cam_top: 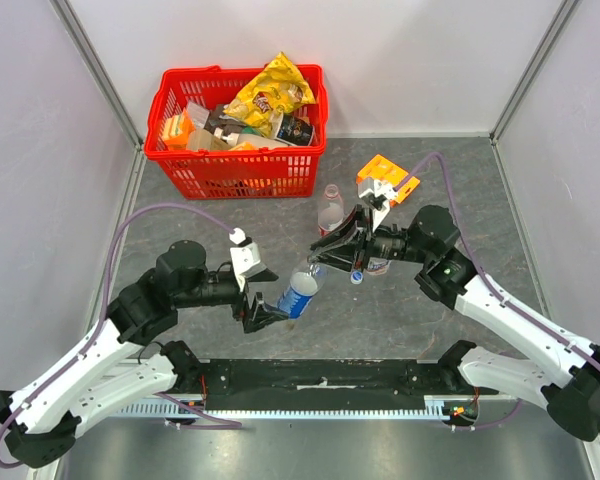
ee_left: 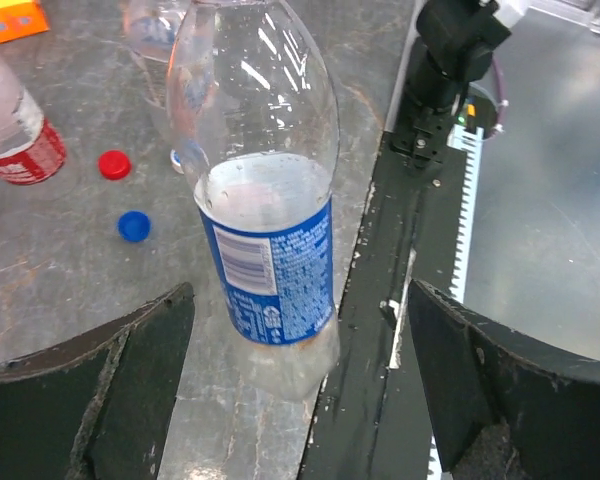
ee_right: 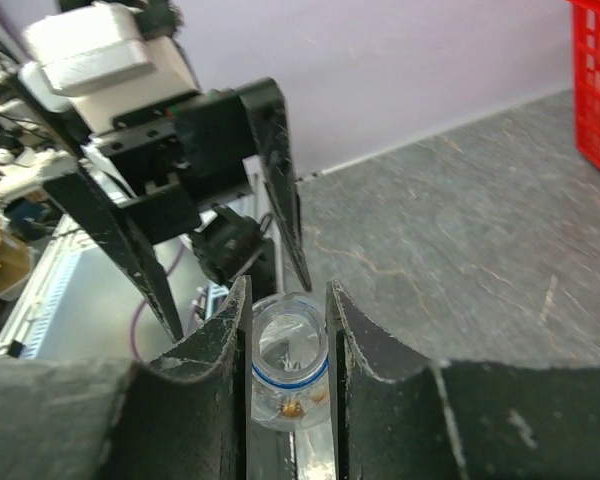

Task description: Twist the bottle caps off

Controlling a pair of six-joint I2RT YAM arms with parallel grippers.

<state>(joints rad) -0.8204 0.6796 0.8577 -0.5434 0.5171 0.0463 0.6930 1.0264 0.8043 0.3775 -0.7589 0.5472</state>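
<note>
— What is holding things here?
— The biggest is a red plastic basket (cam_top: 235, 170) at the far side, heaped with groceries. A yellow snack bag (cam_top: 270, 95) lies on top, an orange packet (cam_top: 177, 130) sits at its left end and a dark tin (cam_top: 298, 128) towards the right. An orange box (cam_top: 387, 178) lies on the surface to the basket's right.
— And the surroundings?
— A grey mottled table (cam_top: 400, 320), closed in by pale walls (cam_top: 430, 60) with metal posts (cam_top: 100, 75) at the far corners.
— Where are the bottles?
— The blue-labelled bottle (ee_left: 270, 260) is held tilted at mid-table, and is empty. The right gripper (ee_right: 288, 300) is clamped on its neck, whose mouth is open with a blue ring below the rim. The left gripper (ee_left: 300, 290) straddles the lower body, its fingers spread wide and touching neither side. The nearly plain bottle (cam_top: 329, 210) stands upright beyond it, and the red-labelled bottle (ee_left: 15, 140) is near that.
— And the caps?
— The blue cap (ee_left: 134, 226) and the red cap (ee_left: 113, 164) lie loose on the table, close together beside the red-labelled bottle.
</note>
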